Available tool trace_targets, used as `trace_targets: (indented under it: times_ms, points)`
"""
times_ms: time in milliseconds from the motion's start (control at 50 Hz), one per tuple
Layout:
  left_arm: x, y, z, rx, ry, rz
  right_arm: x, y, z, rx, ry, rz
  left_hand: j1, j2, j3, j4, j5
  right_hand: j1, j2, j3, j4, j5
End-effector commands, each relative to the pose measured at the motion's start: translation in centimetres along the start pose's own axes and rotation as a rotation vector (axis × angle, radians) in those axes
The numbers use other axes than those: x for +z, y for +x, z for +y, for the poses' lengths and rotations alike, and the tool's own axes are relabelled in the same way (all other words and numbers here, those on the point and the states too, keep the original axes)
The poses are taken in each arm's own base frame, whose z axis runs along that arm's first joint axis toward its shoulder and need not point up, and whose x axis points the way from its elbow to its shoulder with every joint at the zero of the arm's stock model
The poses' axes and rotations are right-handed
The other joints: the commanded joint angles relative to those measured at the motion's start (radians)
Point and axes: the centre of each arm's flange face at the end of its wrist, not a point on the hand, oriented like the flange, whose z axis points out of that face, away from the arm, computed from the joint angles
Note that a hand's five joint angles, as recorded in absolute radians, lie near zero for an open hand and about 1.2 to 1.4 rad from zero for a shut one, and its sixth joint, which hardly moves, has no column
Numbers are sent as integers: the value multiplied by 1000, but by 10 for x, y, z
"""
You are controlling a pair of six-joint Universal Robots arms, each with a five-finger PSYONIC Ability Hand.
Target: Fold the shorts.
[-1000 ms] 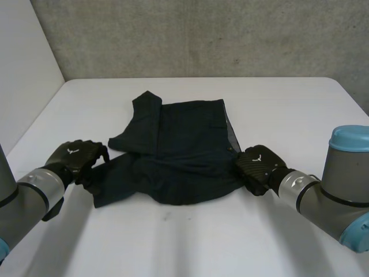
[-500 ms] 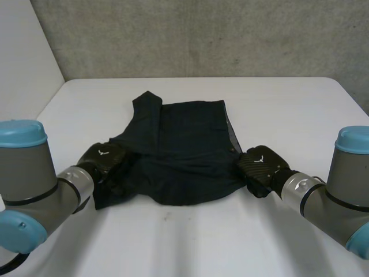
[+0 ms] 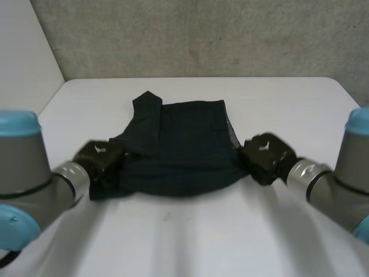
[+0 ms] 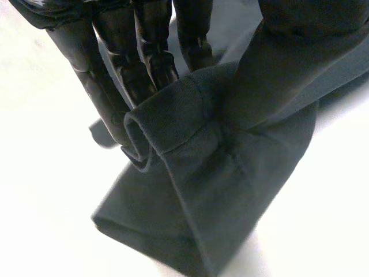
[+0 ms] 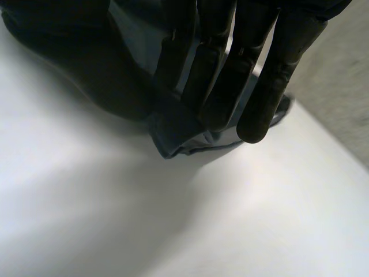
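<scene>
The left hand (image 4: 124,57) has come in from beside the cloth and now holds the near-left corner of the shorts (image 3: 179,150), the hem rolled over its straight fingers and seemingly pressed against the thumb; the right hand (image 5: 271,75) keeps its place at the near-right corner, long fingers laid over the doubled hem, which it appears to pinch (the thumb is hard to make out there). With both corners held, the near edge has drawn back from the robot and lifted a little off the table (image 3: 190,236); I take this as the start of the fold, near edge going over towards the far one. The shorts lie mid-table, dark and matte, a soft woven cloth with a stitched hem; already partly doubled, one flap crossing at the far left, so the outline is uneven. The table is white, smooth and faintly glossy.
</scene>
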Motion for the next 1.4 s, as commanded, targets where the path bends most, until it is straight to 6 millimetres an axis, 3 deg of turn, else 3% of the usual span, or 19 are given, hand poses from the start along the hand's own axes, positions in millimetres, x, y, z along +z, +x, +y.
trace_targets:
  times_ms: [20,80,140,220,280,360,460,500,540,620,720,840,1060,1160,1300,1360,1400]
  points:
    - [-82,-25,-106,43,267,-119,-46,47,-92,-64,118,165,288,210,218,206,254,508,229,209,207,244]
    - [-117,-34,-144,59,409,-173,-65,61,-129,-97,210,222,288,210,218,206,254,508,229,209,207,244]
    - [-142,-41,-169,70,512,-214,-83,69,-157,-107,287,265,288,210,218,206,254,508,229,209,207,244]
    - [-152,-44,-181,75,560,-231,-98,73,-174,-79,330,284,288,210,218,206,254,508,229,209,207,244]
    - [-149,-45,-179,73,548,-229,-100,73,-175,-62,329,278,288,210,218,206,254,508,229,209,207,244]
    - [-127,-39,-161,60,453,-188,-91,67,-163,-38,279,242,288,210,218,206,254,508,229,209,207,244]
    - [-83,-30,-118,34,254,-118,-57,51,-124,72,127,129,288,210,218,206,254,491,213,193,191,227]
    - [-74,-28,-109,30,212,-105,-52,44,-115,125,92,96,288,210,218,206,254,225,-53,-73,-75,-39]
    - [-67,-24,-101,25,175,-96,-50,33,-104,227,56,53,288,210,218,206,254,-65,-343,-364,-365,-329]
    - [-66,-18,-97,26,161,-82,-47,19,-81,415,2,13,288,210,218,206,254,-336,-614,-635,-636,-600]
    - [-69,-18,-99,28,174,-84,-44,1,-57,583,-33,-30,288,210,218,206,254,-454,-732,-753,-754,-718]
    - [-81,-19,-108,33,214,-99,-46,-19,-37,690,-80,-89,288,210,218,206,254,-454,-733,-753,-755,-718]
    - [-100,-23,-122,25,287,-127,-40,-80,-36,597,-44,-194,288,210,218,206,254,-413,-692,-712,-713,-677]
    - [-101,-24,-123,13,291,-128,-36,-92,-37,548,-11,-169,288,210,218,206,254,-352,-630,-650,-652,-615]
    - [-103,-27,-127,-19,314,-133,-15,-111,-17,502,-47,-148,288,210,218,206,254,-275,-554,-574,-576,-539]
    - [-102,-29,-128,-20,325,-141,-5,-113,-9,460,-50,-114,288,210,218,206,254,-53,-331,-352,-353,-317]
    - [-101,-29,-128,-20,329,-143,1,-109,-7,430,-34,-69,288,210,218,206,254,410,132,111,110,146]
